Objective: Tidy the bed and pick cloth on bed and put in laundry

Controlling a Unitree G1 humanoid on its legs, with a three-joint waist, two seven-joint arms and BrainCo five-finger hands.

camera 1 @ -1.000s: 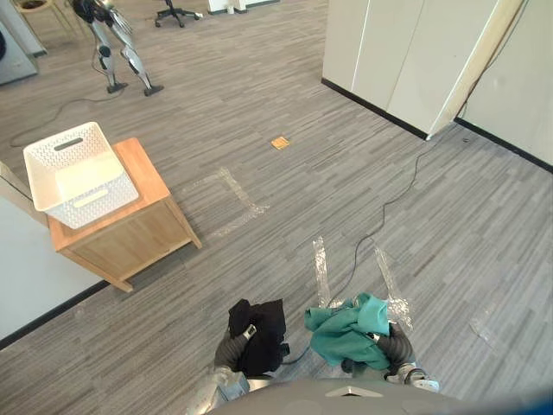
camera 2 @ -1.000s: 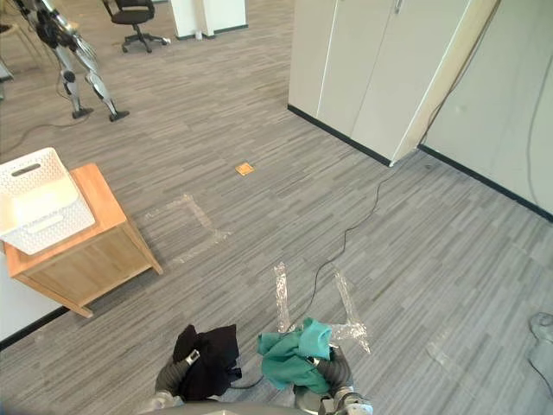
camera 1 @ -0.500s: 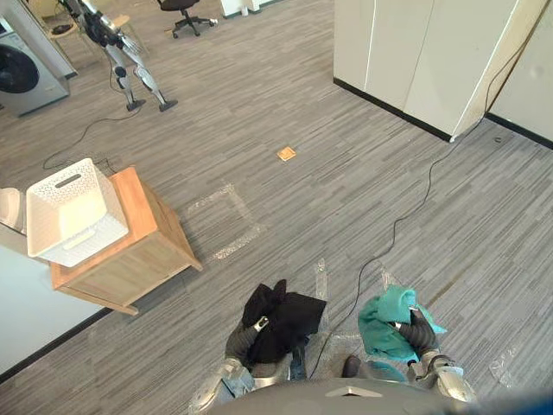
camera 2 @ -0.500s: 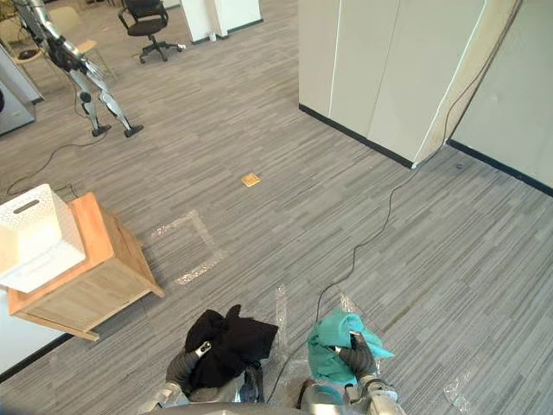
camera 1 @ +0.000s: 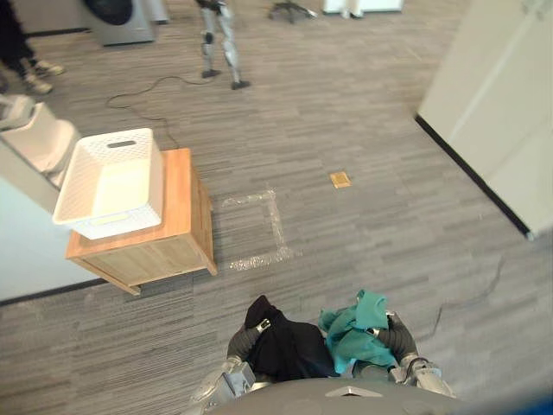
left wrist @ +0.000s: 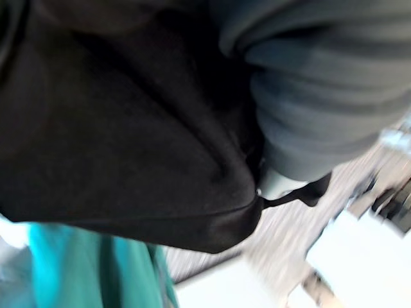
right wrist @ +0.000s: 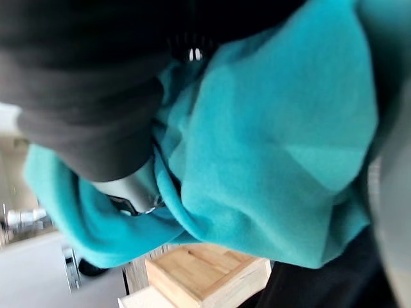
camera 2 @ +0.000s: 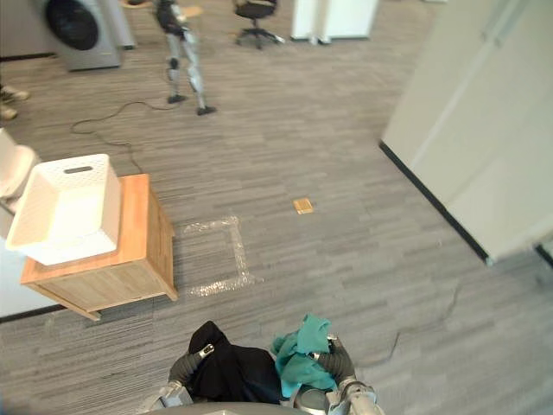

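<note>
My left hand (camera 1: 244, 340) is low in the eye views, shut on a bunched black cloth (camera 1: 289, 350) that it carries above the floor. Right beside it, my right hand (camera 1: 399, 339) is shut on a crumpled teal cloth (camera 1: 352, 335), and the two cloths touch. The black cloth (left wrist: 128, 141) drapes over the hand in the left wrist view. The teal cloth (right wrist: 270, 147) wraps round a silver finger (right wrist: 128, 189) in the right wrist view. A white slotted laundry basket (camera 1: 112, 181) stands on a low wooden side table (camera 1: 177, 242), ahead to my left.
A white surface (camera 1: 22, 233) borders the table's left side. A tape square (camera 1: 259, 226) and a small orange piece (camera 1: 340, 180) lie on the grey floor. White panels (camera 1: 510, 112) rise at the right. Far back are a washing machine (camera 2: 78, 26), another robot's legs (camera 1: 220, 43) and a person's shoes (camera 1: 30, 76).
The camera has turned, so the table and basket now sit more ahead of me. My two hands have drawn together and the teal cloth now touches the black one.
</note>
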